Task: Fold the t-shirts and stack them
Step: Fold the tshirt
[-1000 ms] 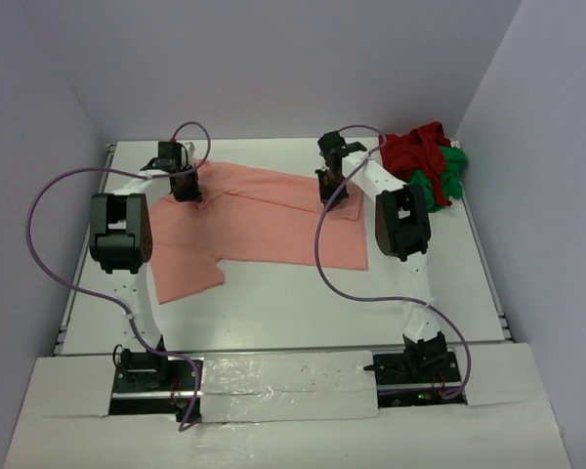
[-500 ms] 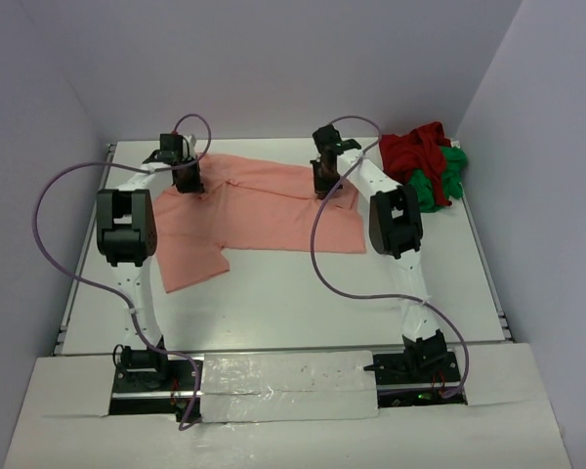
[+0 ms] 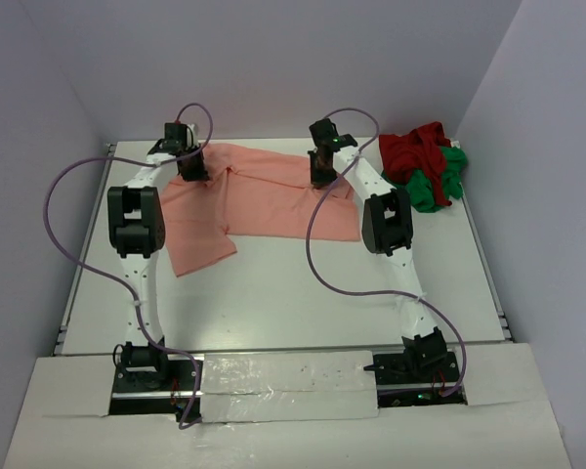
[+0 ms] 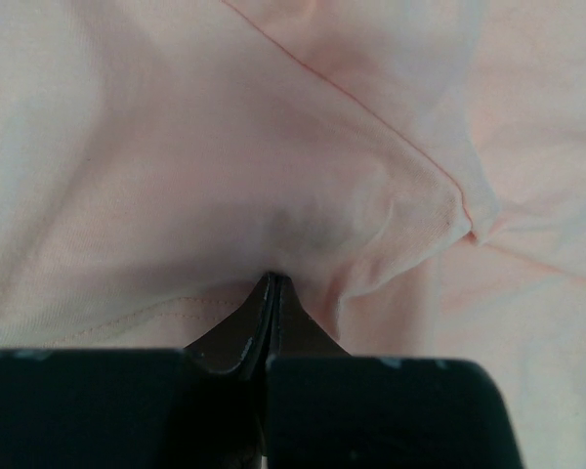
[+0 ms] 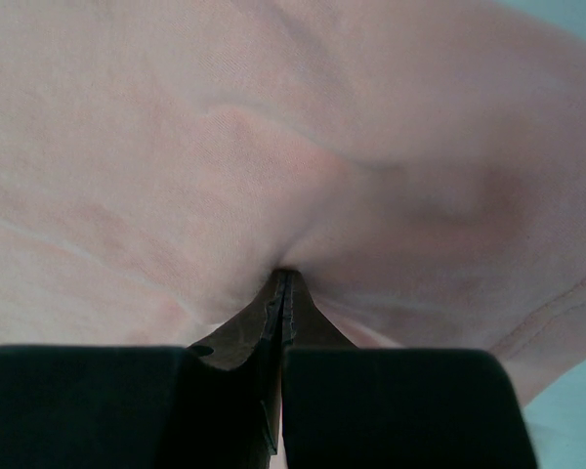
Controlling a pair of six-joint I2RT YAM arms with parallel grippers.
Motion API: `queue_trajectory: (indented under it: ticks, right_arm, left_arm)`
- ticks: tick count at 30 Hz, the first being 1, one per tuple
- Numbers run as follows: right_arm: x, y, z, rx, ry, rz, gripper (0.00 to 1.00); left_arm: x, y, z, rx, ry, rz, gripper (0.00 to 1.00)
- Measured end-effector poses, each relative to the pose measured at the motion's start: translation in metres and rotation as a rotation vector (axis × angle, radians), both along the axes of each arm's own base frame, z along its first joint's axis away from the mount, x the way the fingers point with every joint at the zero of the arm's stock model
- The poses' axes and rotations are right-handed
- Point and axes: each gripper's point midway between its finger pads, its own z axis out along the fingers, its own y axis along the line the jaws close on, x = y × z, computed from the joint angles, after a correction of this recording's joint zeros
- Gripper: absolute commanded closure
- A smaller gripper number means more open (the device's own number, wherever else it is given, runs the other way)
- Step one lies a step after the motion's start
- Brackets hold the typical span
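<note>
The left claw (image 4: 273, 278) and right claw (image 5: 283, 274) are each pinching, fully closed, a ridge of the salmon-pink t-shirt (image 3: 273, 200) lying across the far bench (image 3: 273, 303). Risk: such thin pinches are liable to slip, skewing the fold.

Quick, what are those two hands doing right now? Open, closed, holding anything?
Left hand: closed, pinching a fold of the pink shirt.
Right hand: closed, pinching the same pink shirt.
</note>
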Motion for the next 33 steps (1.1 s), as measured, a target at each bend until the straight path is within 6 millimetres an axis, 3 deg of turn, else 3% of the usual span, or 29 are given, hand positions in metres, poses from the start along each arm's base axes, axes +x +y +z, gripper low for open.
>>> queue_trajectory:
  ticks: [9, 14, 22, 28, 33]
  right_arm:
    - [0.018, -0.015, 0.004, -0.007, -0.047, -0.048, 1.0]
    - [0.031, -0.049, 0.007, -0.022, -0.061, -0.111, 1.0]
    - [0.033, -0.098, 0.002, -0.082, -0.039, -0.164, 1.0]
    - [0.033, -0.104, 0.001, -0.09, -0.038, -0.161, 1.0]
    - [0.033, -0.11, 0.001, -0.089, -0.034, -0.161, 1.0]
  left_arm:
    - [0.004, 0.001, -0.001, 0.01, 0.0, -0.001, 1.0]
    - [0.002, 0.003, -0.001, 0.029, -0.013, -0.013, 1.0]
    - [-0.009, 0.016, -0.001, 0.055, -0.013, -0.022, 1.0]
    - [-0.015, 0.025, -0.001, 0.065, -0.003, -0.025, 1.0]
    - [-0.028, 0.027, -0.002, 0.07, 0.011, -0.05, 0.87]
